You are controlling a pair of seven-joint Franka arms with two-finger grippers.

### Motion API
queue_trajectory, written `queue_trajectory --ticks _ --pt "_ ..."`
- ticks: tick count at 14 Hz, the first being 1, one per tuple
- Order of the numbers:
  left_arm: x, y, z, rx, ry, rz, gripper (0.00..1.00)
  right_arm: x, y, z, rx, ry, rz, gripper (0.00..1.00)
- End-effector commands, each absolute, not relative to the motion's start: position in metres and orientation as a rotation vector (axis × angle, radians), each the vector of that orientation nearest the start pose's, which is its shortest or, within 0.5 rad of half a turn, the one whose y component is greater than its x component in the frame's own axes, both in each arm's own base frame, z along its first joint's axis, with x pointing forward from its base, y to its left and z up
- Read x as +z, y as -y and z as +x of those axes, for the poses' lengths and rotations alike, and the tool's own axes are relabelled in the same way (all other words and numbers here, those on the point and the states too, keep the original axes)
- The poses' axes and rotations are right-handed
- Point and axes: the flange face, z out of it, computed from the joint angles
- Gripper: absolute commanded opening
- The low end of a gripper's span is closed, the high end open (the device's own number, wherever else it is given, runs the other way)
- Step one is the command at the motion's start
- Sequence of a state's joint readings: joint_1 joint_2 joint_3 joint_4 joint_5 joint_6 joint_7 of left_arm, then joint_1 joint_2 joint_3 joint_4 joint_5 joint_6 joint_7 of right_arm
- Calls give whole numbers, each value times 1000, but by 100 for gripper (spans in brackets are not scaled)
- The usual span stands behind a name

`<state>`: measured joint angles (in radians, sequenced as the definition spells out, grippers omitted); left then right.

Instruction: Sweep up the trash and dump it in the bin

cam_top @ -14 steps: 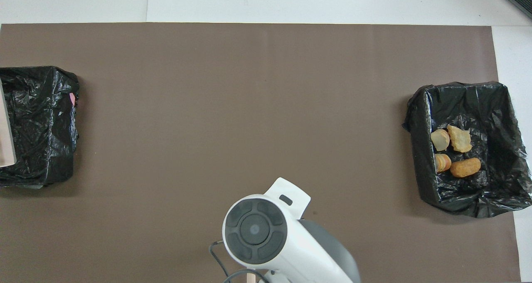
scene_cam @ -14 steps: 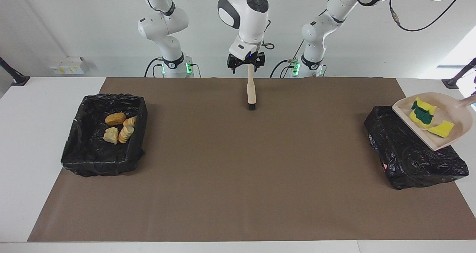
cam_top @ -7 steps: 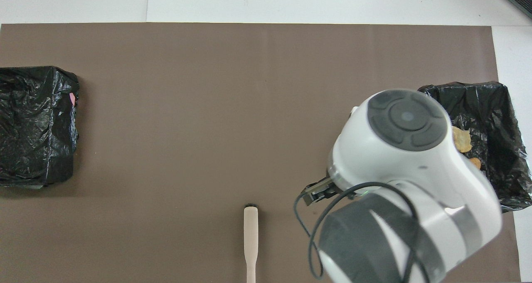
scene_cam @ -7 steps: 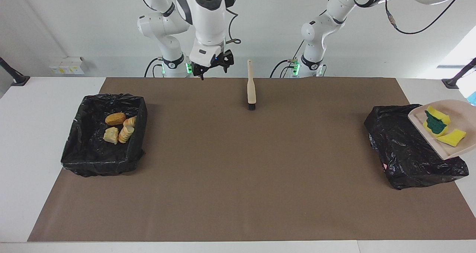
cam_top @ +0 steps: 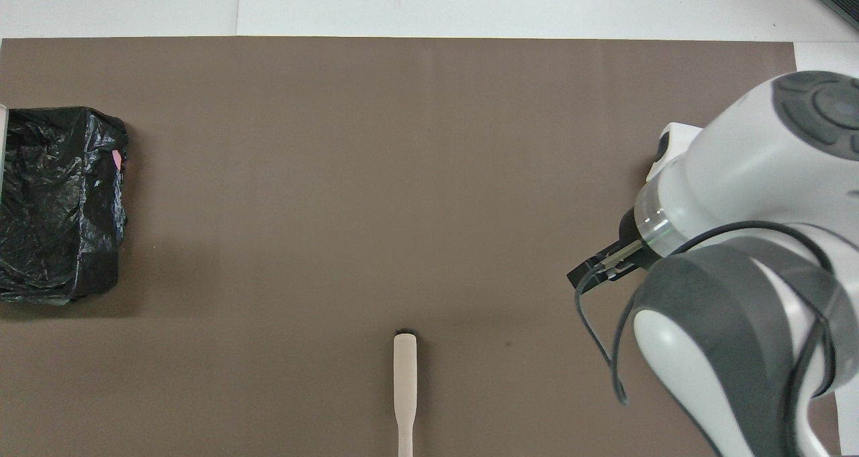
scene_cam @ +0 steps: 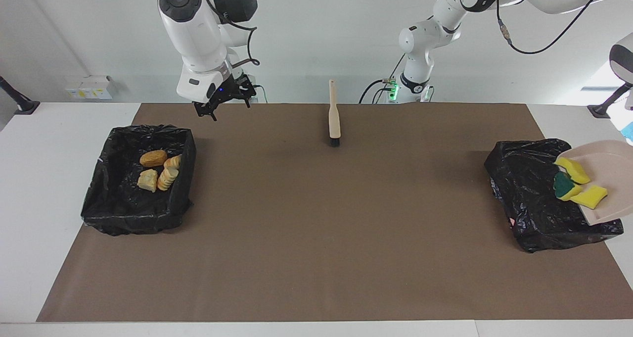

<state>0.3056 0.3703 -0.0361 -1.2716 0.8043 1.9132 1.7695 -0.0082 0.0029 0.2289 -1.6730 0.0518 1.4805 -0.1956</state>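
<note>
Sponges [scene_cam: 573,183] slide off your tilted dustpan [scene_cam: 610,164] at frame right; right fingers [scene_cam: 222,102] hang spread, left fingers unseen, clenched.

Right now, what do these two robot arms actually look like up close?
Both arms are glossy white rounded segments with dark grey round joint caps. The right gripper is small, black and two-fingered, with a tiny blue light above it. Black cables loop along each arm, and green lights glow at the bases.

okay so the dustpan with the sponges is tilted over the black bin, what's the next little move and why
Probably tilt the dustpan a bit steeper. The three sponge pieces sit at its lower lip, over the bin at the left arm's end of the table, but are not yet in it. More tilt should slide them off.
</note>
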Motion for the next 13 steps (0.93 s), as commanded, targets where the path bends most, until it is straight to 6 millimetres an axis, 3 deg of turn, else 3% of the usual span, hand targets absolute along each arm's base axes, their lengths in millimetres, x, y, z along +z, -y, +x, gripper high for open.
queue_trajectory --ticks 1,6,8,11,13 --pt "600 -226 660 712 -1793 -1550 0 583 -107 531 264 608 -3037 100" --pt "606 -220 659 719 -1788 -1532 0 608 -36 566 -73 391 -3081 100" --pt "615 -204 661 723 -1785 -1491 0 613 -2 579 -226 301 -3099 100" --pt "620 -184 663 714 -1796 -1483 0 615 51 573 -206 115 -3122 100" --pt "630 -173 655 680 -1802 -1538 0 616 57 563 -112 -4 -3123 100"
